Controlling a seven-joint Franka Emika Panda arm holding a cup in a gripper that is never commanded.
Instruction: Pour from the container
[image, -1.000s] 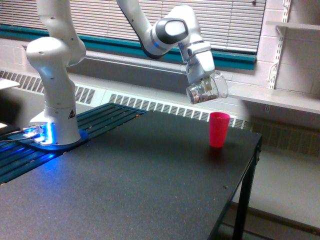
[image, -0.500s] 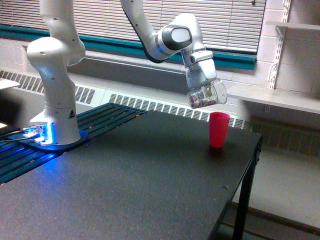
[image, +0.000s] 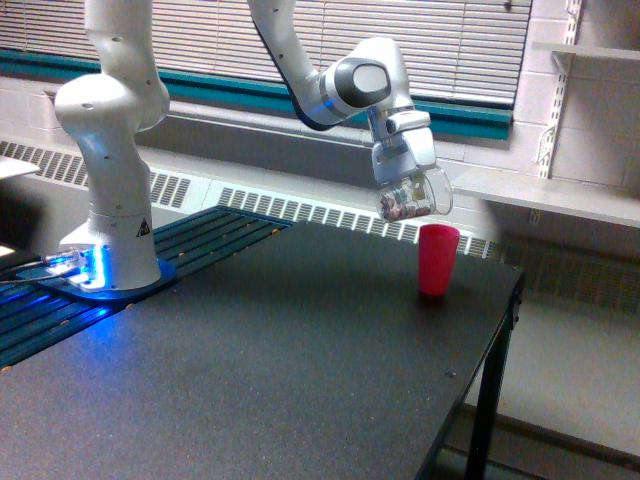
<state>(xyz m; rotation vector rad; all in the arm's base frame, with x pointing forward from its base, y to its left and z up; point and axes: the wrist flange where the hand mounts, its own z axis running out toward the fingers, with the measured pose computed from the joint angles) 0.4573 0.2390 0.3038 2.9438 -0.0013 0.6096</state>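
Observation:
The container (image: 414, 195) is a clear rounded cup with small brownish bits showing through its lower side. It hangs tilted in the air, its mouth turned toward the exterior view's right. My gripper (image: 408, 186) is shut on the container from the side. A pink cup (image: 437, 259) stands upright on the black table (image: 250, 370) near its far right corner, just below and slightly right of the container. A small gap separates the two cups.
The arm's white base (image: 110, 190) stands at the exterior view's left on a blue-lit slatted mount (image: 60, 300). A white ledge (image: 540, 195) runs behind the table along the wall. The table's right edge (image: 490, 350) drops off close to the pink cup.
The gripper has carried the container slightly down, closer to the pink cup. The pink cup has not moved.

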